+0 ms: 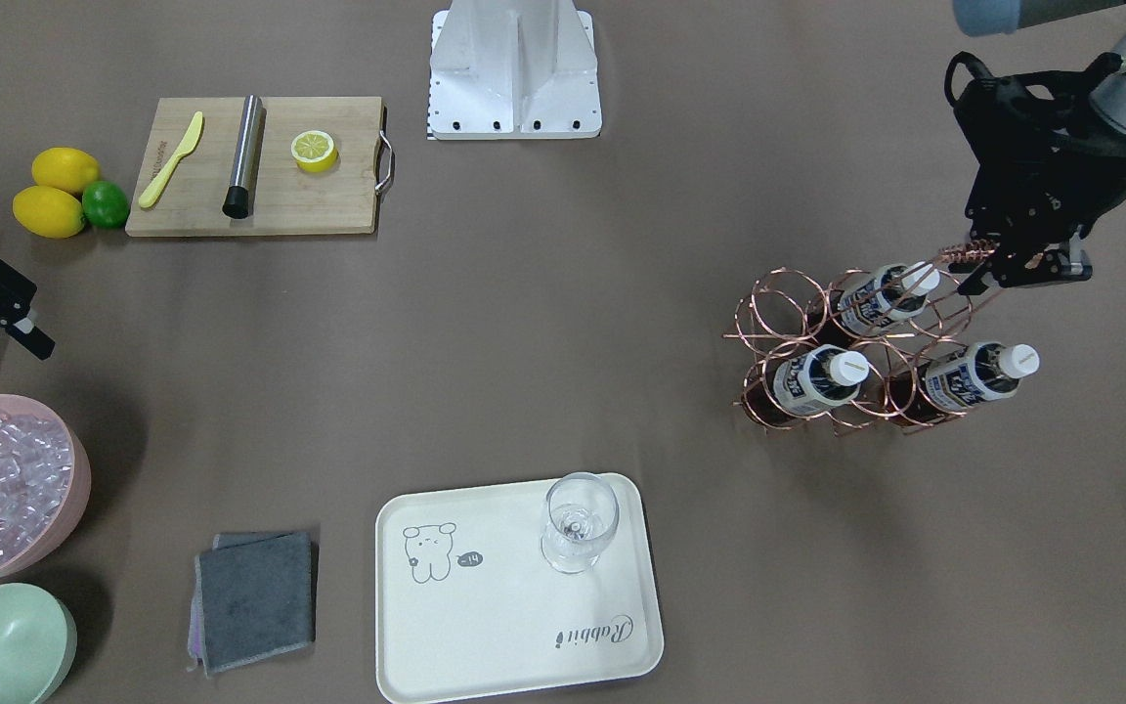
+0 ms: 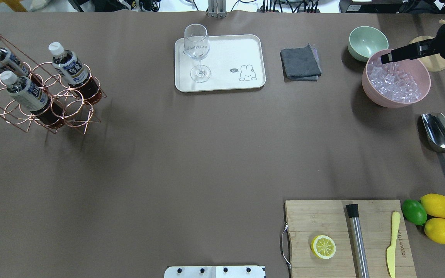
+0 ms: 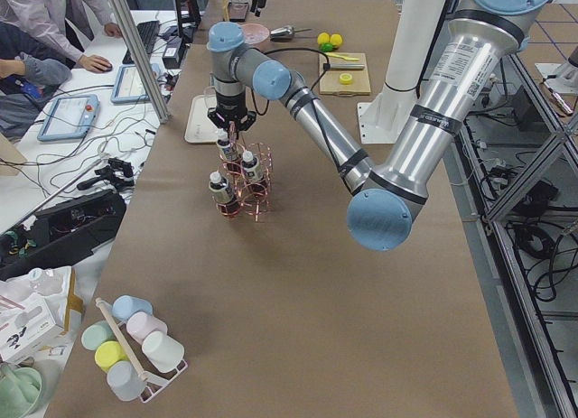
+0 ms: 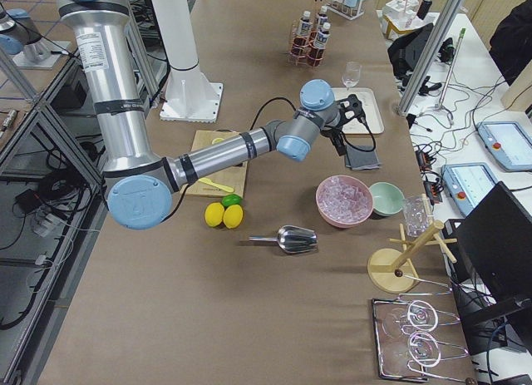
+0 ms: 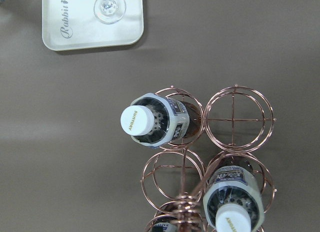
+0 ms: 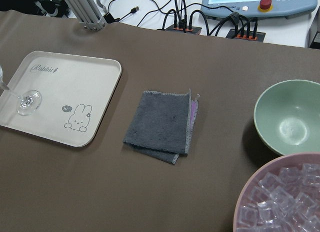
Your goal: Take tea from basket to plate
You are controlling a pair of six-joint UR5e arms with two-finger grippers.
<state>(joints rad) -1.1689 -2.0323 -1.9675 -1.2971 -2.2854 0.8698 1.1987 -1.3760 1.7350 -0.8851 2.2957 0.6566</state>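
I work over a long table (image 2: 168, 162) covered with a matt brown sheet. It is lit evenly from above, so the shadows on it are soft. Along one long side stands a white desk (image 3: 23, 188) carrying control tablets (image 3: 68, 116), a dark monitor (image 4: 499, 244) and plugged cables (image 6: 240, 30), with slanted aluminium posts (image 3: 135, 48) rising between the desk and the table. On the opposite side I see grey metal framing (image 3: 528, 181) and a tan tiled floor (image 4: 25, 335).
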